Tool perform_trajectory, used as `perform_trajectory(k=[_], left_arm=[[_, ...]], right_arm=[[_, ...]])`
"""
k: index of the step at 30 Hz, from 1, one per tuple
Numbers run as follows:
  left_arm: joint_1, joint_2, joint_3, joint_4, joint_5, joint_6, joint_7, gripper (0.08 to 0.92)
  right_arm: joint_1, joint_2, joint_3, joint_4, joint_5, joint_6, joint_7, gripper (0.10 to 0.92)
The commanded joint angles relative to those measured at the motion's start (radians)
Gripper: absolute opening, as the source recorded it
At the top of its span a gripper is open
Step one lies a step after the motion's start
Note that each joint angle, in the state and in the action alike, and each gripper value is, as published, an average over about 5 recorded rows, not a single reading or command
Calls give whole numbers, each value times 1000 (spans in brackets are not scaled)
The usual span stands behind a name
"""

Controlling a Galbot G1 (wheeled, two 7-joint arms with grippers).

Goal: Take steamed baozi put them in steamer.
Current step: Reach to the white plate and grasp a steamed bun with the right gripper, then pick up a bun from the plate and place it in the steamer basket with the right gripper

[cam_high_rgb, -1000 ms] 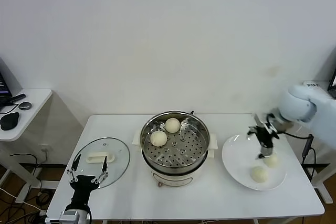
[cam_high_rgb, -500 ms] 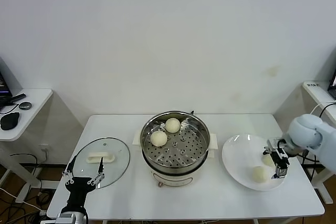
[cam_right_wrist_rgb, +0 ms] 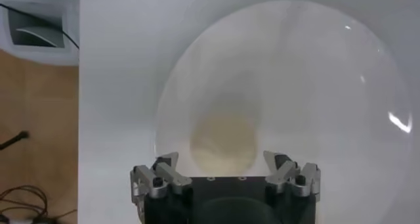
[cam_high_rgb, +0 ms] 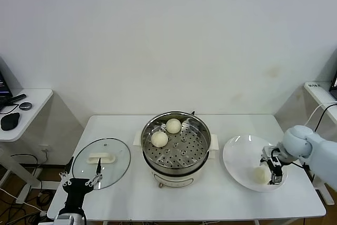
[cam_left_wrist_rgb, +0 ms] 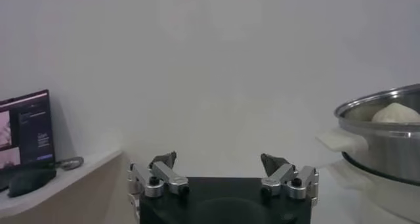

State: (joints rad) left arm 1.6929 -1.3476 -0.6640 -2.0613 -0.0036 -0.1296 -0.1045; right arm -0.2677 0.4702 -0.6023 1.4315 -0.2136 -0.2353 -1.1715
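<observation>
White table held everything; our right gripper, jaws spread, straddled a baozi on the plate. Closing came next, we judged, then lifting it a little. Left gripper idled, spread.

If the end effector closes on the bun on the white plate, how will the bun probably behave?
The bun looks smooth and rounded, so it may roll or slide on the glossy plate if pushed sideways. It is probably soft dough, so a hard squeeze from the right end effector could dent it. It seems light for its size.
</observation>
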Motion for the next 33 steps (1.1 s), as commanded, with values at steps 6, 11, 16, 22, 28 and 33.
perform_trajectory(k=[6,11,16,22,28,33], left_arm=[[-2,2,-1,2,1,-1,0,823],[-3,2,-1,0,0,-2,0,823],[-3,1,0,-1,-1,-3,0,823],[-6,2,5,-6,-1,-4,0,823],[-16,10,7,-8,-3,-2,1,823],[-23,13,7,-7,-5,-1,1,823]], right_arm=[[-52,48,52,-36,-21,-12,27,705],[-28,41,47,-29,-15,-18,22,647],[38,15,28,-10,21,-18,10,559],[223,-21,-69,29,95,-13,-28,525],[527,7,-157,33,226,16,-103,518],[816,133,-296,40,375,90,-136,518]])
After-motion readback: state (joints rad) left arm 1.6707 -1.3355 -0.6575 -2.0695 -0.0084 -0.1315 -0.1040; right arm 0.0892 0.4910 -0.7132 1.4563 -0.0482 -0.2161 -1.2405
